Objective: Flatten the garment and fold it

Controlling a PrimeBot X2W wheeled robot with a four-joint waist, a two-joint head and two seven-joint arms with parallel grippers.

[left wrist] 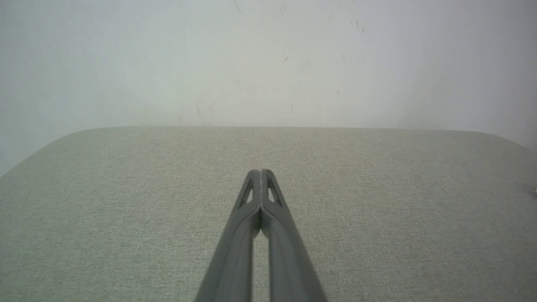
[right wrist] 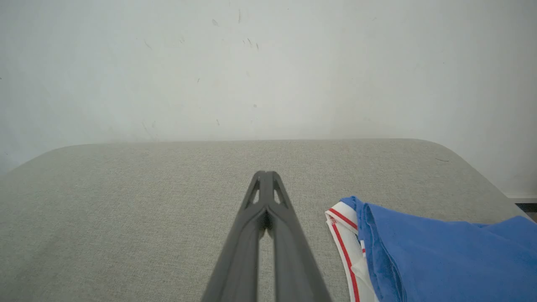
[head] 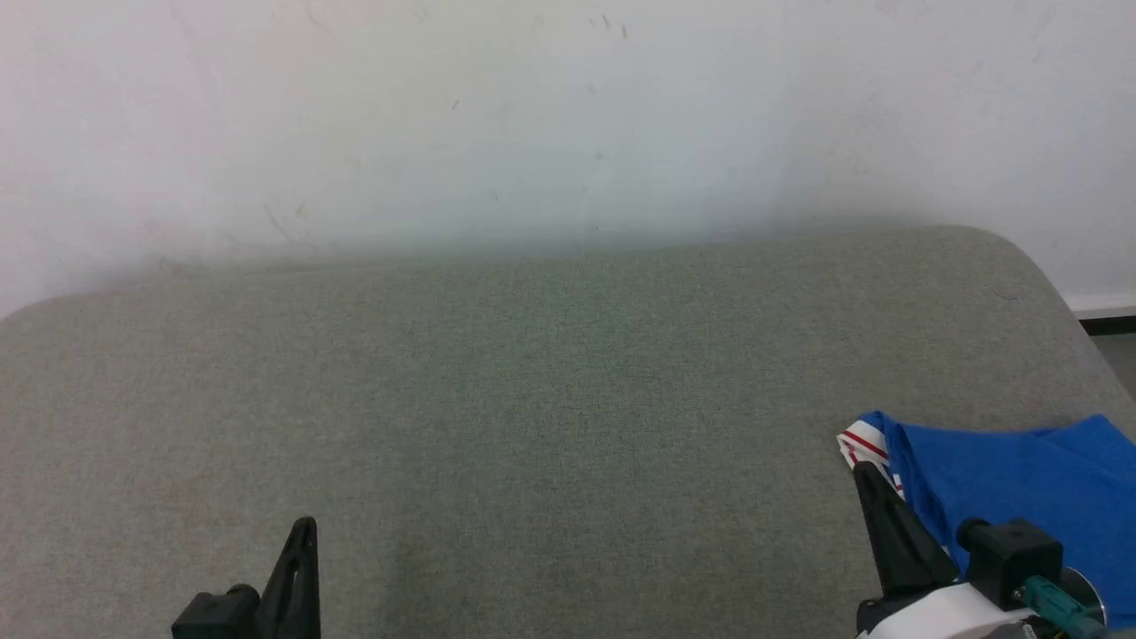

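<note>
The garment [head: 1021,479] is a bright blue jersey with white, red-striped trim, lying bunched at the right edge of the grey-green cushioned surface [head: 550,373]. In the right wrist view the garment [right wrist: 440,251] sits just right of my right gripper [right wrist: 265,173], whose fingers are pressed together with nothing between them. From the head view the right gripper [head: 863,469] stands beside the garment's striped trim. My left gripper [head: 306,524] is at the lower left, far from the cloth. The left gripper [left wrist: 260,171] is shut and empty above bare fabric.
A white wall [head: 532,115] rises directly behind the cushioned surface. The surface rounds off at its far right corner [head: 1021,257], where a dark baseboard strip [head: 1105,319] shows. Wide bare fabric lies between the two grippers.
</note>
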